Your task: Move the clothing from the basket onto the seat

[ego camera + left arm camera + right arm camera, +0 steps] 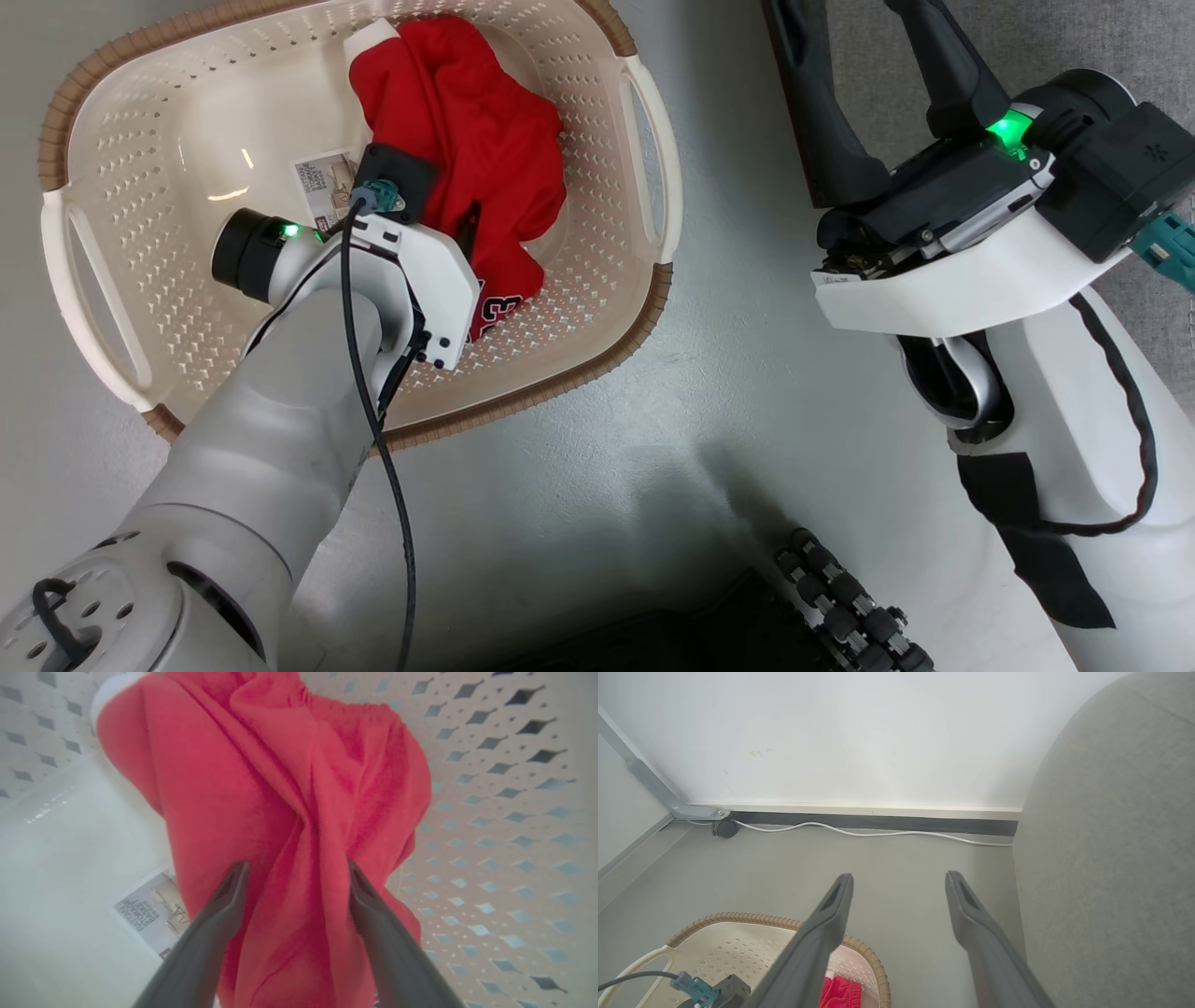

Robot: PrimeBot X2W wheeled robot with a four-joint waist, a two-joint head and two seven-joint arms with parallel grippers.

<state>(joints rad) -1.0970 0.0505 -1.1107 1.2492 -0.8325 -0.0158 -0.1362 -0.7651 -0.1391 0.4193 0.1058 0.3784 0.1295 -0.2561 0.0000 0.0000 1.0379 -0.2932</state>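
Note:
The red clothing [471, 149] lies bunched in the right half of the cream basket [121, 149], dark-and-white lettering showing at its near end. My left arm reaches down into the basket; in the left wrist view my left gripper [296, 870] is open, its two fingers straddling a raised fold of the red clothing [289, 793]. My right gripper [899, 882] is open and holds nothing, hanging at the left edge of the grey seat [1111, 858]. A corner of the seat [1102, 42] shows at the head view's upper right.
A paper label [322, 187] lies on the basket floor beside the clothing. A white cable [878, 833] runs along the wall's skirting. The robot's dark base and wheel rollers [845, 597] sit at the bottom of the head view. Grey floor lies between basket and seat.

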